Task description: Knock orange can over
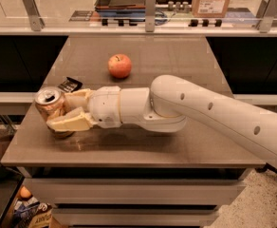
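Jaws of the gripper (pixel 59 112) stand apart at the left side of the table (pixel 129 148), one pale finger on the far side and one on the near side, with the orange can (pixel 49 101) lodged between their tips. The near finger crosses in front of the can's lower body and leaves its base showing, while the far finger lies against the can's right flank. I cannot tell whether either finger presses on it or merely touches it. From the jaws the can lies to the left, at the very end of the reach, so the relation that matters is a sideways one: the wrist points left along the table and the can is directly in its line. The can stands upright or nearly so, its long axis vertical, and its silver top with the pull tab faces up. It is close to the table's left edge, so a push leftward looks likely to tip it, though it may also roll off. Behind the wrist the white arm (pixel 214 109) stretches away to the right. A small dark packet (pixel 70 84) lies just beyond the far finger, and an apple (pixel 120 65) sits farther back, well apart from the can.
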